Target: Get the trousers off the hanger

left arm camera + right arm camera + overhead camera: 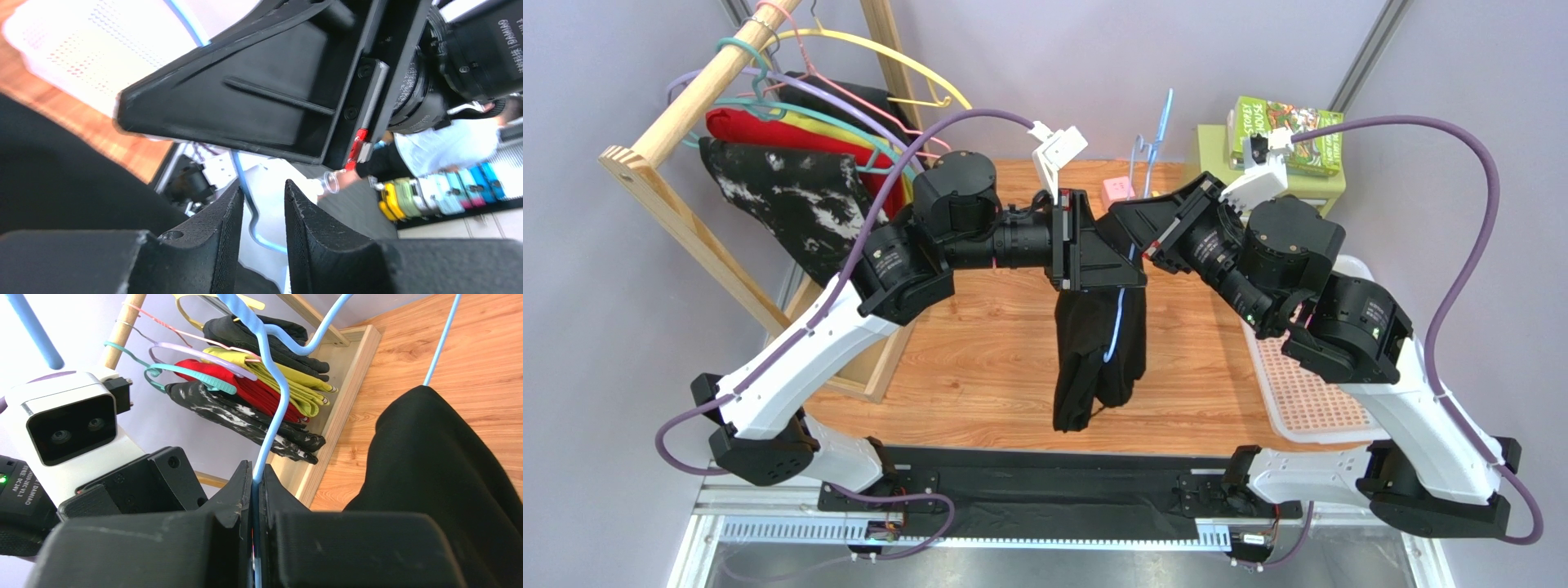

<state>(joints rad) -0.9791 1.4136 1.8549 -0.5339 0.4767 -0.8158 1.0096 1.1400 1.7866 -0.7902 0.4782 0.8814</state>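
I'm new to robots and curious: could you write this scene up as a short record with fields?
Trousers: black, draped on the hanger, hanging down
Hanger: light blue, held up by its wire
Right gripper: shut on the hanger
Left gripper: jaws apart, beside the trousers
Task status: trousers not yet off the hanger

We see a wooden rack (670, 196) on the left, at the edge of the counter (977, 355). On it hang a red cloth (768, 129), a black cloth with white spots (799, 202), and a yellow hanger (891, 55). A white tray with little holes (1308, 392) lies on the right. A green box (1290, 132) sits far back, and a small pink thing (1117, 188) is nearer the middle.
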